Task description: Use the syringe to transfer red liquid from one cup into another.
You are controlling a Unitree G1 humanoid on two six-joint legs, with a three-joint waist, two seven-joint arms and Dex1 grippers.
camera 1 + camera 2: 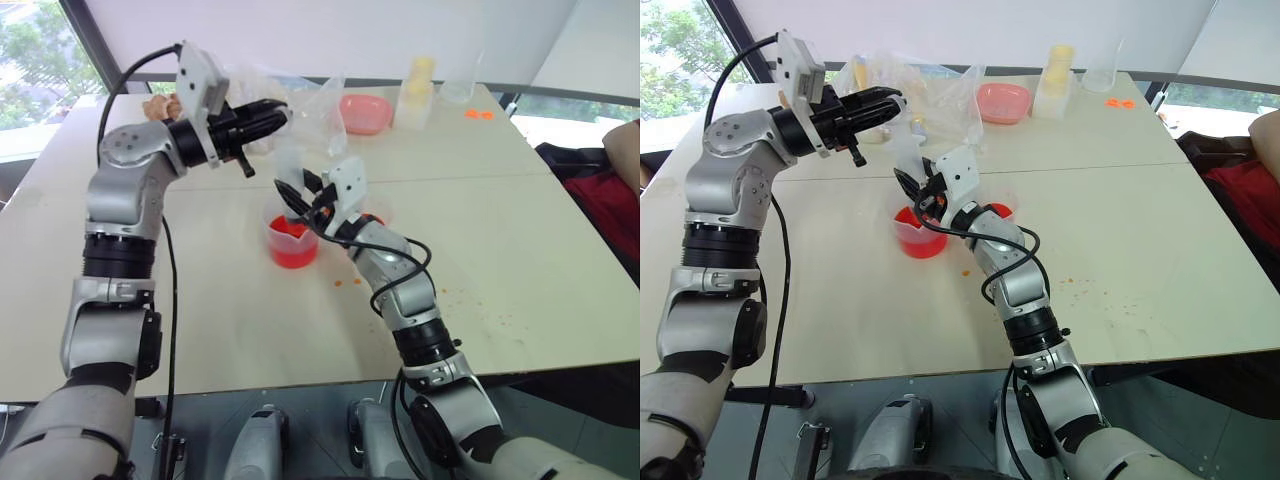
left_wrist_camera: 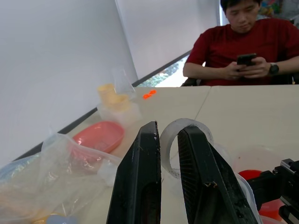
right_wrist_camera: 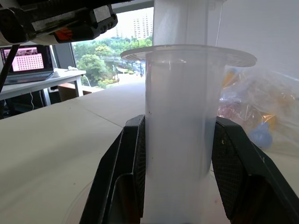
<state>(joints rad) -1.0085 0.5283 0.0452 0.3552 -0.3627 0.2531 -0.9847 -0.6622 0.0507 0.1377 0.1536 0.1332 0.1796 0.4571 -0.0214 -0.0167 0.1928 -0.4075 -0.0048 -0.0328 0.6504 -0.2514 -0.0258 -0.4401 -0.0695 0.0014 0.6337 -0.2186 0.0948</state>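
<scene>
1. No brand, label or readable writing shows on the syringe, the cups or the desk; the graduation marks on the cups are too faint to read.
2. The syringe (image 3: 180, 135) stands nearly upright above the larger spouted cup (image 1: 292, 240), its clear barrel clamped between the two black fingers of the right claw (image 1: 303, 190), which is closed on it just below the wide flange.
3. The left claw (image 1: 268, 115) is above and to the left of the right one, closed almost fully on the pale ring at the top of the plunger (image 2: 180, 140); its fingers pinch the ring's rim.
4. The red liquid (image 1: 293, 250) fills the lower part of the spouted cup, which sits on the desk (image 1: 520, 260) directly under the right claw.
5. The smaller cup (image 1: 997, 212) stands just beside the larger one, on its right, largely hidden behind the right arm; some red shows in it.
6. Small orange drops (image 1: 350, 283) speckle the desk near the cups.
7. Farther back lie a crumpled clear plastic bag (image 1: 310, 110), a pink dish (image 1: 364, 113), a yellow-topped container (image 1: 418, 90) and two orange bits (image 1: 479, 114), all well apart from the cups.
8. A person in a red shirt (image 2: 243, 46) sits at the desk's far right edge, holding a phone.
</scene>
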